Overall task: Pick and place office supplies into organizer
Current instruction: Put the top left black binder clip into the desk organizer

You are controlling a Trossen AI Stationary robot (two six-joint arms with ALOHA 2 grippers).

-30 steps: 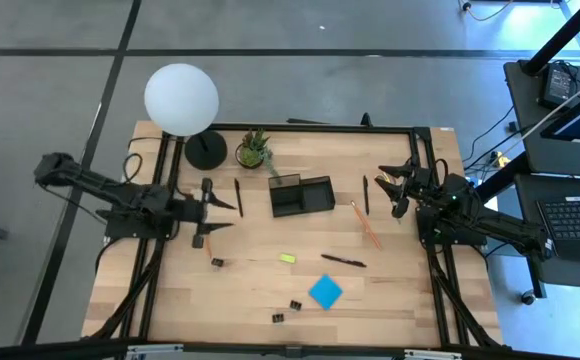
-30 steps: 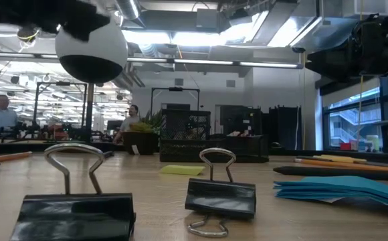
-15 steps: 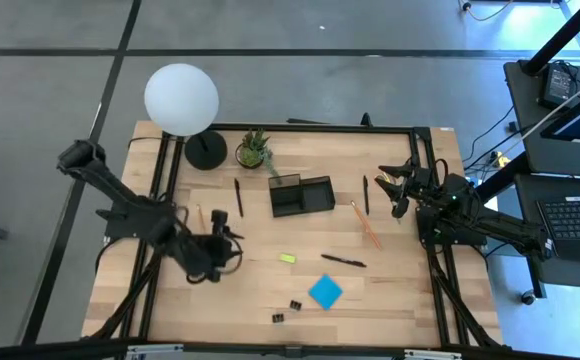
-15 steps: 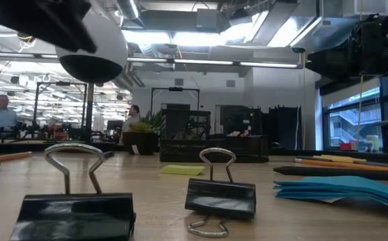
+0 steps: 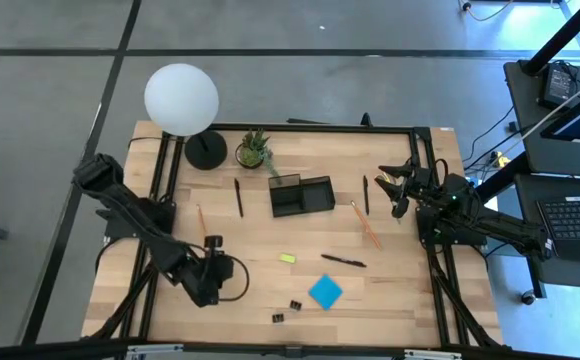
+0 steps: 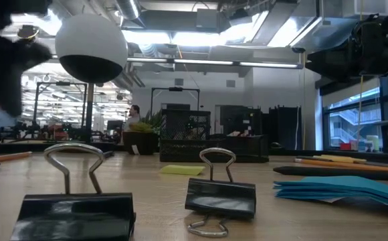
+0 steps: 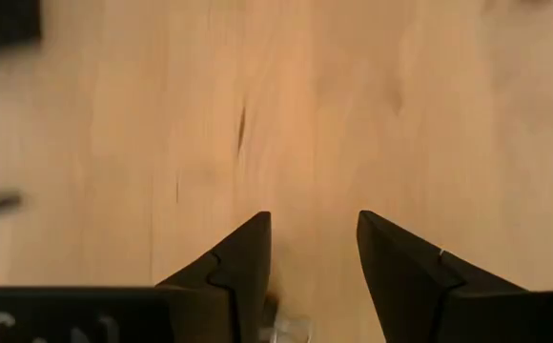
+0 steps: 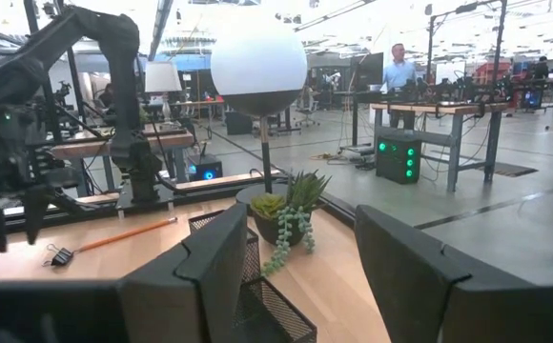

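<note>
High view: left pincer [image 5: 213,266] apart, seemingly over a clip; right pincer [image 5: 398,187] apart.

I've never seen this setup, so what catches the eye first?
The white globe lamp at the table's far left corner stands out. Mid-table sits the black organizer, with a blue sticky-note pad nearer the front. The left gripper hangs low over the front left, jaws apart.

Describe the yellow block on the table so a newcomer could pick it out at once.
Start at the black organizer in the middle of the wooden table, then move toward the table's near edge. The small yellow block lies alone on bare wood, between the organizer and the blue sticky-note pad. It is much smaller than the pad.
</note>
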